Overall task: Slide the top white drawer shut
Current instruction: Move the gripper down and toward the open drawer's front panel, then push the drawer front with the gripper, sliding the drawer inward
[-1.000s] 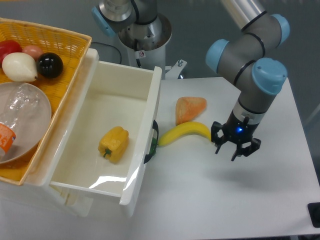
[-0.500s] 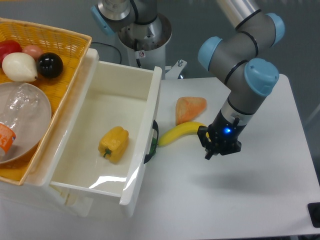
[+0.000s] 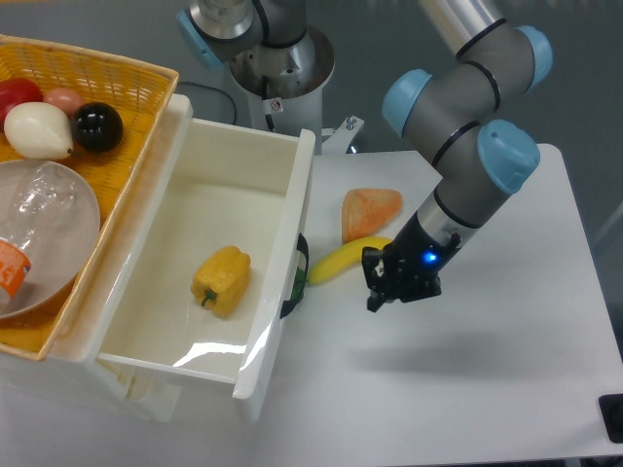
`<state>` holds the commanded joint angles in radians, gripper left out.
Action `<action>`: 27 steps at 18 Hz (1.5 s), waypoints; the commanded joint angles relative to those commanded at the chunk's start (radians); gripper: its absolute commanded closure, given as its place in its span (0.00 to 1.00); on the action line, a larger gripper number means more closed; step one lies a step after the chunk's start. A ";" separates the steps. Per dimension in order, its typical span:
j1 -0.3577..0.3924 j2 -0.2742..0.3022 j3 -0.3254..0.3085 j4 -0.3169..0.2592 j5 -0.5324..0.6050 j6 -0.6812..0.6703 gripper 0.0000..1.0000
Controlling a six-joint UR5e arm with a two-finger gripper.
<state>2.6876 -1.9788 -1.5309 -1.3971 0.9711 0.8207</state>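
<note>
Top white drawer (image 3: 219, 209) pulled wide open from unit, holding yellow pepper (image 3: 222, 280). Glossy rigid plastic, likely light, slick; should slide under flat push on tall front panel near black handle (image 3: 297, 276), no grasp needed. Yellow basket (image 3: 92, 83) just left of drawer. Banana (image 3: 348, 259) and orange wedge (image 3: 369, 210) on tabletop (image 3: 467, 389) right of drawer front. Gripper (image 3: 387, 291) hovers right of drawer front, apart from panel, just beside banana; fingers seem narrow, but too dark to tell for sure.
</note>
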 joint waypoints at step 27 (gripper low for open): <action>-0.054 0.038 -0.002 -0.141 -0.087 -0.026 1.00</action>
<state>2.6339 -1.9405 -1.5324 -1.5386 0.8836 0.7946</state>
